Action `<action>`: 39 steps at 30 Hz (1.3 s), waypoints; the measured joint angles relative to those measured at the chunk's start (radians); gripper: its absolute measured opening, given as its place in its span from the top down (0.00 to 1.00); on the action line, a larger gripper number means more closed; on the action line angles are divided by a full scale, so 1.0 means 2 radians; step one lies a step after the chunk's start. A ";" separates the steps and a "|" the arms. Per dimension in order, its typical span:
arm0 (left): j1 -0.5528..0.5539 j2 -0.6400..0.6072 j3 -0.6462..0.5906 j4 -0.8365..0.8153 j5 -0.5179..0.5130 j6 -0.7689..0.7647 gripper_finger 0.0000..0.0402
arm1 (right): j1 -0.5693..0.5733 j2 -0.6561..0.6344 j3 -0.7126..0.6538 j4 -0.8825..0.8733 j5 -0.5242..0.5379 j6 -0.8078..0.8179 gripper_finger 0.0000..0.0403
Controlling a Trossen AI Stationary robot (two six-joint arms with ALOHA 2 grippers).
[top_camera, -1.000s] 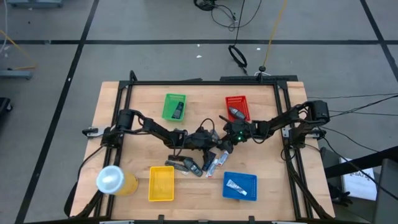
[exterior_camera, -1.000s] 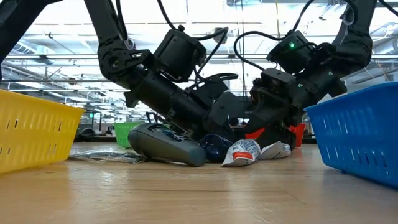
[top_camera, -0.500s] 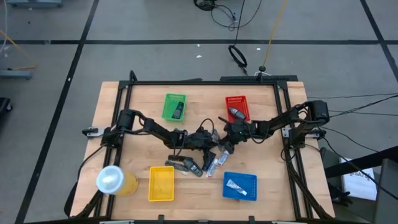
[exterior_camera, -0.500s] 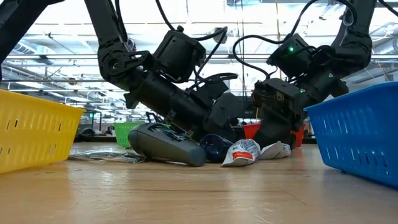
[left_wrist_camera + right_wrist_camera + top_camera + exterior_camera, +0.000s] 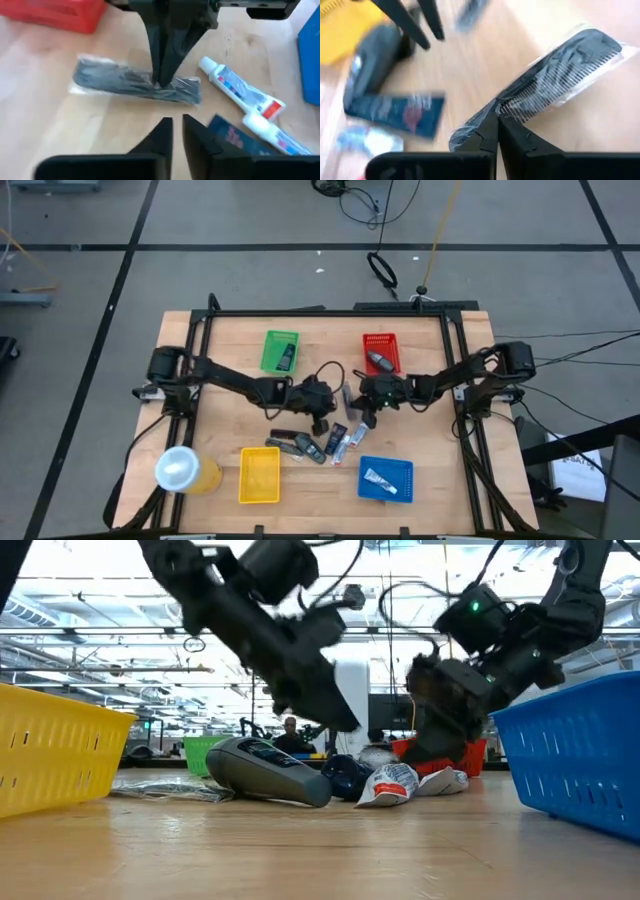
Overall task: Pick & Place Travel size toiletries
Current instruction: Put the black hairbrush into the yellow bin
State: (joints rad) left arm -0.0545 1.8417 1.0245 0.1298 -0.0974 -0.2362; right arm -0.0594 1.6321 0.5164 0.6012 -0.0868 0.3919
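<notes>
A black comb in a clear wrapper (image 5: pixel 115 82) (image 5: pixel 560 70) (image 5: pixel 349 398) lies on the table's middle. My right gripper (image 5: pixel 495 122) (image 5: pixel 363 419) is shut on it. My left gripper (image 5: pixel 176 132) (image 5: pixel 325 420) hangs above the table just left of the comb, fingers a narrow gap apart, nothing between them. Beside the comb lie two white toothpaste tubes (image 5: pixel 250 102) (image 5: pixel 395 783), a dark blue packet (image 5: pixel 395 115) (image 5: pixel 338 435) and a grey oblong piece (image 5: pixel 270 772) (image 5: pixel 313 450). My right gripper pinches the comb and its wrapper between its two fingers (image 5: pixel 162 65), about a third of the way in from the end nearest the tubes (image 5: pixel 507 107). The fingers come from above, pointing down, and lie across the comb. The comb looks flat on the table.
A red basket (image 5: pixel 381 345) and a green basket (image 5: pixel 280 340) stand at the far side, each with a dark item. A yellow basket (image 5: pixel 259 475) and a blue basket (image 5: pixel 385 478) holding a tube stand near. A yellow cup (image 5: pixel 180 470) is at the near left.
My left gripper has risen out of the pile of toiletries and drawn back a little toward the table's left; its arm now stands high in the low view. My right gripper's fingers, apart a second ago, have come together on the comb.
</notes>
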 joint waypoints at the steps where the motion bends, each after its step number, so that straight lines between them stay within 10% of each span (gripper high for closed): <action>1: 0.000 -0.015 0.000 -0.017 -0.002 -0.001 0.85 | 0.004 -0.006 0.000 0.006 0.014 -0.017 1.00; 15: 0.001 -0.034 -0.005 0.056 -0.136 -0.031 0.38 | 0.084 -0.035 -0.036 0.169 0.143 -0.225 1.00; 22: 0.000 -0.022 -0.004 0.142 -0.106 -0.013 0.40 | 0.090 -0.035 -0.045 0.171 0.153 -0.228 1.00; 39: 0.042 -0.024 -0.004 0.029 -0.017 -0.110 0.33 | 0.090 -0.036 -0.056 0.179 0.187 -0.228 1.00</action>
State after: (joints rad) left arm 0.0297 1.7941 1.0164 0.1870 -0.1323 -0.4565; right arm 0.1200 1.5604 0.4046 0.9596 0.2878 -0.0644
